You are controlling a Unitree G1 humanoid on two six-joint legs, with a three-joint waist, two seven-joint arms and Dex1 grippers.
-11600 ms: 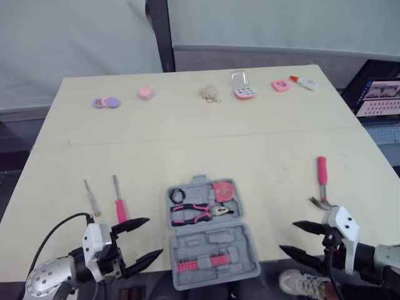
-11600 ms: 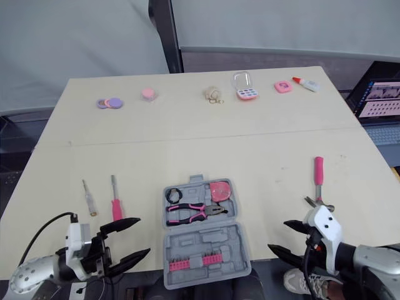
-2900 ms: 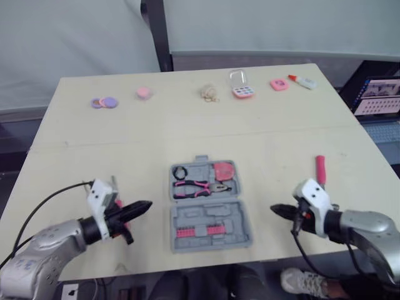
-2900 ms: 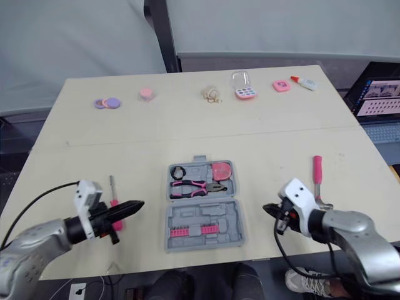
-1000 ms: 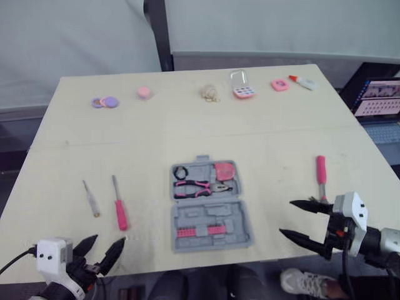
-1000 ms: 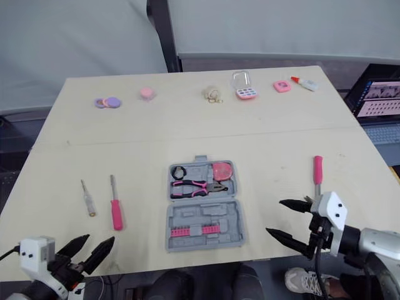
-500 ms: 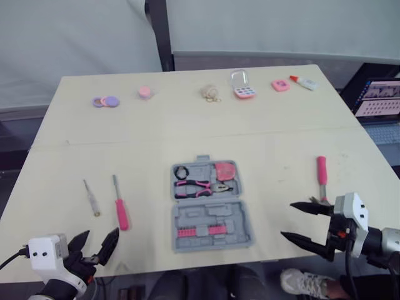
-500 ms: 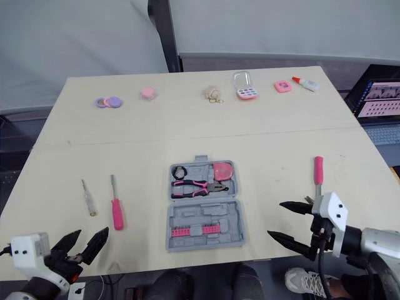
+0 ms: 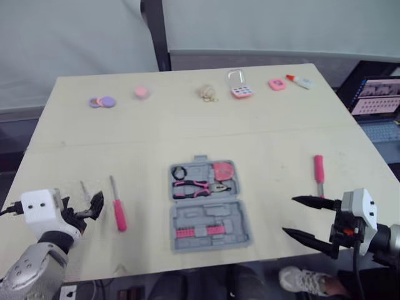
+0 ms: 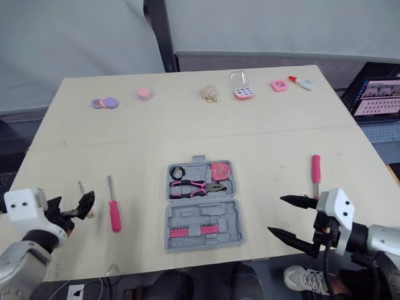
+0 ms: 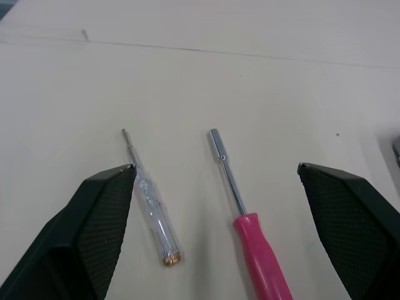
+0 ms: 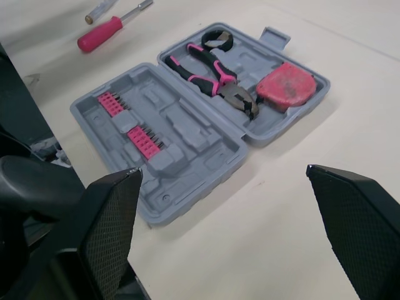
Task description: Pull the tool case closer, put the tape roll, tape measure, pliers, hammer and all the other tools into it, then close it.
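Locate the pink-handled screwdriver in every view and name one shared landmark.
Left eye view: pink screwdriver, left of the tool case.
Right eye view: pink screwdriver, same place.
Left wrist view: pink screwdriver, between the left gripper's fingers.
Right wrist view: pink screwdriver, beyond the tool case.
Shared landmark: the clear screwdriver beside it.

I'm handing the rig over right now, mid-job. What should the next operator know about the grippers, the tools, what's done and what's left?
Left gripper: open, empty, low over the table at the clear screwdriver and pink screwdriver, which lie side by side left of the tool case.
Right gripper: open, empty, at the near table edge just short of the hammer, which lies right of the case.
Done: the case lies open near the front edge, with the tape roll, pliers and tape measure in its far half.
Left: put in both screwdrivers and the hammer, then close the case.
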